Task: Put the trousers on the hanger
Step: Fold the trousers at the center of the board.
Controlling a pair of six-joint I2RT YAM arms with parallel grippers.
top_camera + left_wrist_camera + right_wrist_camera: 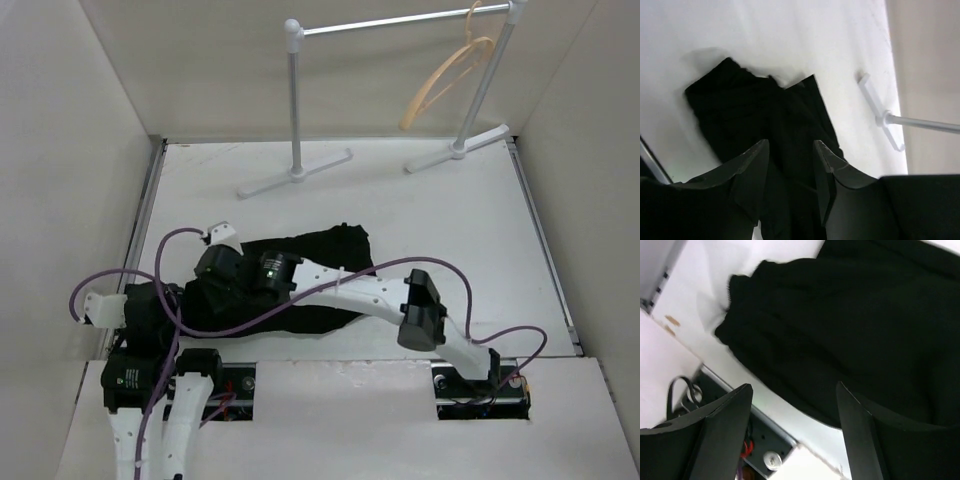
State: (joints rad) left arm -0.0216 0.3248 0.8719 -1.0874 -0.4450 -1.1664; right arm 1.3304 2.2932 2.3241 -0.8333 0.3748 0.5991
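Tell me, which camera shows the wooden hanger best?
The top view: the hanger hangs in plain sight from the rail at the back right. Neither wrist view shows it; both mostly show the black trousers.

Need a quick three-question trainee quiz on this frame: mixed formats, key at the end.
1. True or false: the hanger hangs on the rail stand, away from the trousers.
2. Where do the trousers lie? A) bunched on the table, B) draped over the rail, C) folded over the hanger.
3. Fill in: the left gripper and the right gripper both hover over the fabric with jaws ____.

Key: 1 true; 2 A; 3 open.
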